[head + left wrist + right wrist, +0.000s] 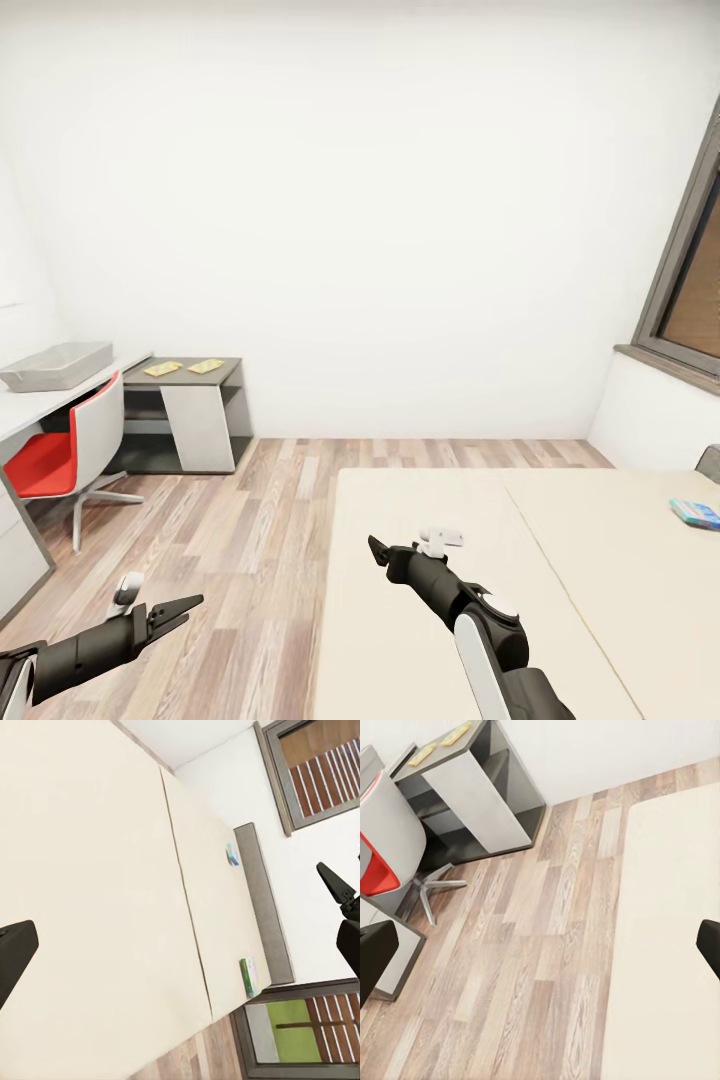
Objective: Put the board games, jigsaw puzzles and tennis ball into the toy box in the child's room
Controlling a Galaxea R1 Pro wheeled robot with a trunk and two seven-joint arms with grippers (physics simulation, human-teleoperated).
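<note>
— Where are we seeing the toys?
— The toy box (57,365) is sitting on the table (20,410) at nine o'clock, two puzzles (184,367) on the cabinet (190,412) beside it. A blue game (695,513) is lying on the bed (560,560) at three o'clock.
— And our grippers?
— The left gripper (178,610) is hanging open, empty; the right gripper (378,550), open and empty too.

You're in a simulated bedroom: beige two-part bed (470,560), pale bench (30,408) with red chair (60,455), wood floor (250,520), window (695,290).
</note>
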